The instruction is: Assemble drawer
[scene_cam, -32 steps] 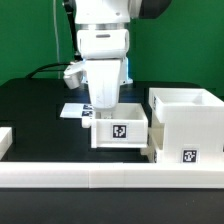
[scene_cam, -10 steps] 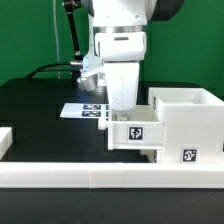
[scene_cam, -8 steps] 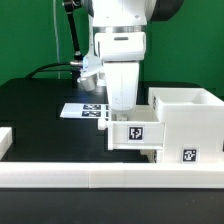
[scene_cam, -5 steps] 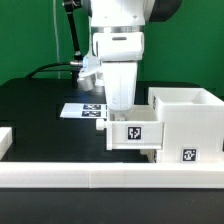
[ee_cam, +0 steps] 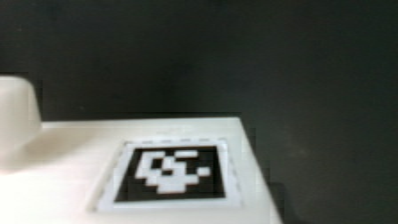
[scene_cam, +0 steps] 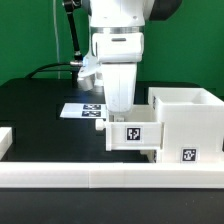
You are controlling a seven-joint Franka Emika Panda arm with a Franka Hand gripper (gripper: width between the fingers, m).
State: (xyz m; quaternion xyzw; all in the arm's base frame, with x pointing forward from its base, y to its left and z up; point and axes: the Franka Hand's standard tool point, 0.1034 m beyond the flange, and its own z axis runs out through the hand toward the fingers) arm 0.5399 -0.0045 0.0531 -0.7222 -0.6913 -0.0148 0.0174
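A small white drawer box [scene_cam: 135,134] with a black tag on its front is held up off the black table by my gripper, its right side against the larger white open casing [scene_cam: 190,125]. My gripper [scene_cam: 121,108] hangs straight down over the box's rear wall, its narrow fingers close together on that wall. The fingertips are hidden behind the box. In the wrist view a white panel with a black tag [ee_cam: 169,170] fills the near part of the picture, blurred, with the dark table beyond. No finger shows there.
The marker board [scene_cam: 82,110] lies flat behind the box, at the exterior view's left. A long white rail [scene_cam: 100,176] runs along the table's front edge. A white part [scene_cam: 5,140] sits at the far left. A black cable runs behind the arm.
Since 3.2 s ago my gripper and the drawer box have moved toward the exterior view's right, up against the casing. Over the last second both have moved slightly back to the left.
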